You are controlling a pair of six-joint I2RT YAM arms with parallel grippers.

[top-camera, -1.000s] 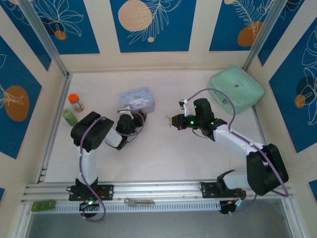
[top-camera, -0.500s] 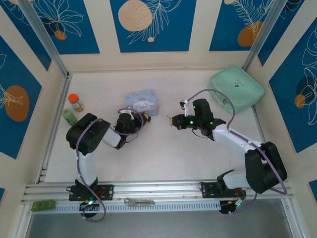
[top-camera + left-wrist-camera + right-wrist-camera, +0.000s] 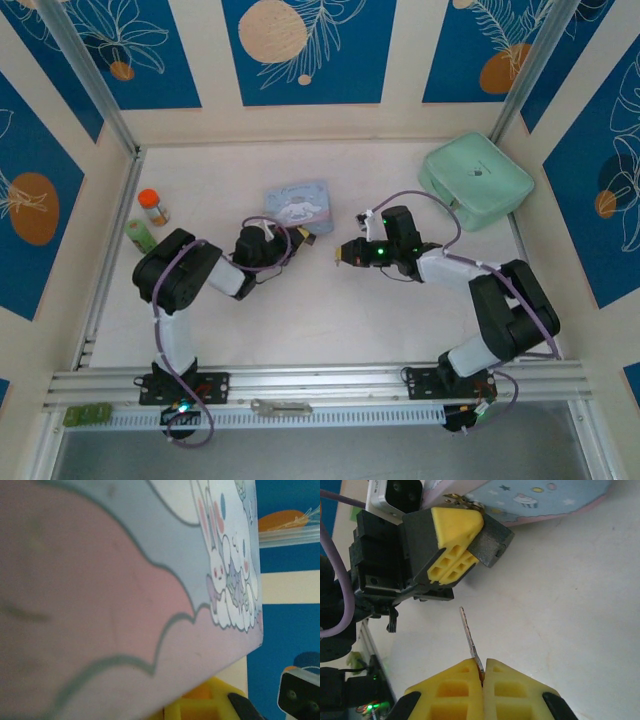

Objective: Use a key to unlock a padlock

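Observation:
My right gripper (image 3: 482, 672) is shut on the key (image 3: 469, 635), and the thin silvery blade sticks out toward my left gripper (image 3: 470, 527). The left gripper is shut on the padlock (image 3: 492, 539), a dark block beside its yellow finger, with a bit of metal (image 3: 462, 501) at its top. In the top view the left gripper (image 3: 298, 237) and right gripper (image 3: 345, 252) face each other a short gap apart, mid-table. The pale blue tin (image 3: 300, 203) lies just behind the left gripper. Seen from the left wrist, the tin (image 3: 125, 580) is very close, above one yellow finger (image 3: 210, 702).
A mint green case (image 3: 477, 178) sits at the back right. An orange-capped bottle (image 3: 152, 206) and a green item (image 3: 140, 235) stand by the left wall. An aluminium rail (image 3: 320, 385) runs along the near edge.
The left gripper closed and moved right toward the right gripper, and the tin shifted right with it. The right gripper drew slightly left, still holding the key.

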